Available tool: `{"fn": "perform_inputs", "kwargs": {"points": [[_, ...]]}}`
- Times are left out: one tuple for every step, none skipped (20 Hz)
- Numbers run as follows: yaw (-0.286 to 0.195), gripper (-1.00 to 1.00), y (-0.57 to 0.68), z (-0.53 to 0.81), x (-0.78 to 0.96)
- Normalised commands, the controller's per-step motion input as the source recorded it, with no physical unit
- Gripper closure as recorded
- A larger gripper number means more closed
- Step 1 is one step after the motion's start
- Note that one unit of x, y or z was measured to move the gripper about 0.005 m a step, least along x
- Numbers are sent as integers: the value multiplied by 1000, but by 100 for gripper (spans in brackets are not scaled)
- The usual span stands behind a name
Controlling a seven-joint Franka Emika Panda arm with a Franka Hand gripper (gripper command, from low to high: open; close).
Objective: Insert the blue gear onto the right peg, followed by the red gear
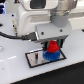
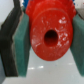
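Exterior view: blue gear (image 1: 50,56) sits on the plate (image 1: 33,59), apparently already on the right peg. Gripper (image 1: 53,46) pinches the red gear (image 1: 52,47) just above it; seating remains.

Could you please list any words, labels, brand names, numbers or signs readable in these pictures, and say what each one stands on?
None: no readable text shows in either view. The small bright red plastic gear, the wide blue toothed plastic gear, the grey black-bordered plate and the white robot arm housing all look unmarked at this blurred resolution.
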Motion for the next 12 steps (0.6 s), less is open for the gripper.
{"fn": "perform_inputs", "kwargs": {"points": [[0,100,-19,59,82],[0,100,-58,-253,33],[0,100,-99,23,19],[0,100,-68,-207,64],[0,100,-48,1,238],[0,100,-59,-11,298],[0,100,-69,53,252],[0,100,-44,-72,243],[0,100,-39,-34,239],[0,100,12,532,544],[0,100,-11,494,524],[0,100,-33,424,608]]}}
